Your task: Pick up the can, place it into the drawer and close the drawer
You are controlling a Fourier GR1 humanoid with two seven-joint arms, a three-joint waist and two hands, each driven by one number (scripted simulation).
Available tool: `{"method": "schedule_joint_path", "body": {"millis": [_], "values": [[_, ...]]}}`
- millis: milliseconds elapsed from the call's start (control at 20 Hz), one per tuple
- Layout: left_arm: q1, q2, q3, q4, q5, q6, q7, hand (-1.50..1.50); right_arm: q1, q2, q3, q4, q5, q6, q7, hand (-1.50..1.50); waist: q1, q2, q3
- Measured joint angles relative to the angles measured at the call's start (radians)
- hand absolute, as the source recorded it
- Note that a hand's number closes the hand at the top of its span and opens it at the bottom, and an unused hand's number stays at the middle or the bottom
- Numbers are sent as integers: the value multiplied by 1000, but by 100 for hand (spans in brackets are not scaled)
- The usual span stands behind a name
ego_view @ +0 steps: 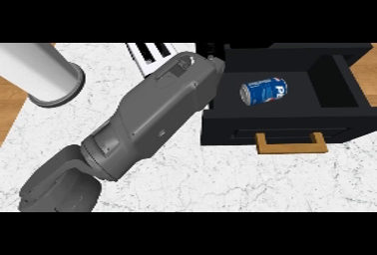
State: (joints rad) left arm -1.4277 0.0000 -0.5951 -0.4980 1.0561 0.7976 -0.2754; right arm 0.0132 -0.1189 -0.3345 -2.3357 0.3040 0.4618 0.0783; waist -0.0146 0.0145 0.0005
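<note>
Can (264,91) on its side inside open black drawer (283,132), hand hidden beyond grey forearm (158,117), grasp unreadable.

I count 1 blue soda can lying on its side (264,91), inside 1 open black drawer (294,127) with 1 wooden handle (290,145). I also see 1 white cylinder with a grey rim (40,74), 1 white slotted rack (151,54) and 1 grey forearm (154,114) on 1 white marble counter (243,179).

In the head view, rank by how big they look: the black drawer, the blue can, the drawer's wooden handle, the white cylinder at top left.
1. black drawer
2. white cylinder
3 and 4. blue can and wooden handle: too close to rank.
</note>
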Motion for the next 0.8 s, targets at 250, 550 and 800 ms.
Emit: {"method": "schedule_joint_path", "body": {"millis": [250, 550, 800], "values": [[8, 1, -3, -19, -11, 12, 27, -150, -107, 12, 146, 139, 245, -95, -36, -150, 20, -5, 0], [21, 38, 1, -56, -39, 16, 80, -150, -223, 1, 262, 344, 463, -206, -97, -150, 35, -11, -1], [39, 71, -1, -89, -68, 27, 111, -150, -340, -15, 326, 561, 600, -289, -142, -150, 43, -11, 0]]}}
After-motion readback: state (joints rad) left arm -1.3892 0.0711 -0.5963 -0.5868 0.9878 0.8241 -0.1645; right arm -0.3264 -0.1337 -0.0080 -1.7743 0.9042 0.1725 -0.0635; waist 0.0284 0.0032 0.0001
